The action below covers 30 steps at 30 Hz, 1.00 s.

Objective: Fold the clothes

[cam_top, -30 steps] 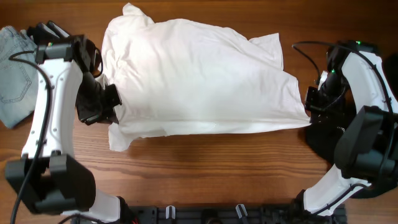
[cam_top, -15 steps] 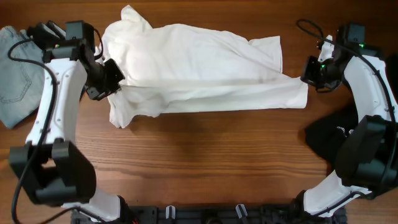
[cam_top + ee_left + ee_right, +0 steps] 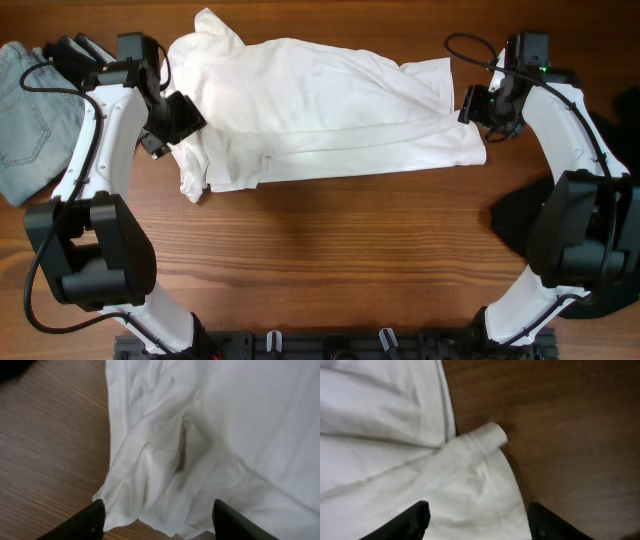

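The clothes here are chiefly a large white T-shirt, lying folded lengthwise across the back half of the wooden table. My left gripper hangs open over the shirt's crumpled left end, fingers spread with nothing between them. At the shirt's right end my right gripper is open too, just above the doubled white fabric and a rolled corner; its jaws hold nothing. A black garment lies heaped at the right edge, partly behind the right arm.
Blue jeans lie at the far left edge beside the left arm. Bare wood runs along the front of the table, between the shirt and the arm bases.
Both grippers carried the shirt's front edge toward the back, folding it over and narrowing it. They were shut on the fabric and have now opened and let it go.
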{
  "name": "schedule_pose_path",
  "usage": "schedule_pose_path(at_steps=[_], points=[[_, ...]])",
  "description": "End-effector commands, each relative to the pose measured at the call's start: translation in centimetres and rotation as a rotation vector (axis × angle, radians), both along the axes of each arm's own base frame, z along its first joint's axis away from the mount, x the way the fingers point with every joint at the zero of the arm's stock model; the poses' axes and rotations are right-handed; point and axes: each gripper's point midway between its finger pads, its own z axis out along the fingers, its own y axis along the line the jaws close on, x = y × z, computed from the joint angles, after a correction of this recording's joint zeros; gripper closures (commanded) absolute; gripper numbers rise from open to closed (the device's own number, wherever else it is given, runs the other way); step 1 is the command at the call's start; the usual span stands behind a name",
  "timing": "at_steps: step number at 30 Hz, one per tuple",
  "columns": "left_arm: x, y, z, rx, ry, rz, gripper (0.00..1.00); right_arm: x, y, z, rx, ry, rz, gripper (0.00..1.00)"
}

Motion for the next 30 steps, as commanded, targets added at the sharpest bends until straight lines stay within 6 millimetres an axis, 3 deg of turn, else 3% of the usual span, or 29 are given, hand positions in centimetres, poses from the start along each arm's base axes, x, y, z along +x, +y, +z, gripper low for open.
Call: schedule_pose_path(at_steps=[1,3,6,10,12,14,15,16,19,22,25,26,27,30], points=[[-2.4,1.6,-1.6,0.081,0.099,0.019,0.3,-1.4,-1.3,-2.0,-0.062,0.069,-0.021,0.47],[-3.3,1.6,-3.3,0.085,0.123,0.019,0.28,-2.3,-0.9,-3.6,-0.047,0.088,-0.011,0.48],[-3.7,-0.1,-5.5,-0.008,0.112,0.005,0.29,-2.9,-0.2,-5.8,-0.02,0.074,0.001,0.5],[-4.1,-0.1,-5.9,-0.01,0.118,-0.024,0.29,-4.2,0.2,-7.6,0.0,0.088,0.003,0.75],[-4.6,0.3,-5.9,0.017,0.141,-0.022,0.51,-4.7,0.2,-7.9,0.001,0.106,0.003,0.86],[-5.9,0.8,-5.9,0.048,0.195,-0.022,0.85,-4.9,-0.6,-7.9,-0.044,0.112,-0.011,0.96],[-6.6,1.4,-5.9,0.081,0.223,-0.021,0.94,-4.9,-1.0,-7.9,-0.065,0.116,-0.03,0.96],[-7.1,1.8,-5.9,0.109,0.244,-0.021,0.96,-5.0,-1.3,-7.9,-0.08,0.118,-0.05,0.96],[-8.3,3.2,-6.0,0.187,0.292,-0.022,0.96,-5.0,-1.4,-7.9,-0.083,0.119,-0.054,0.96],[-9.3,8.0,-4.5,0.456,0.339,0.032,0.96,-6.0,-3.2,-7.8,-0.175,0.154,-0.129,0.96],[-9.9,9.9,-4.3,0.477,0.349,0.098,0.94,-6.6,-4.0,-7.6,-0.222,0.172,-0.151,0.96],[-10.1,10.4,-4.3,0.474,0.353,0.115,0.73,-6.6,-4.0,-7.6,-0.22,0.174,-0.154,0.96],[-10.3,10.7,-4.4,0.461,0.354,0.132,0.6,-6.6,-3.9,-7.7,-0.216,0.173,-0.152,0.96],[-8.9,8.1,-4.5,0.281,0.295,0.087,0.66,-6.6,-3.8,-7.7,-0.212,0.173,-0.148,0.96]])
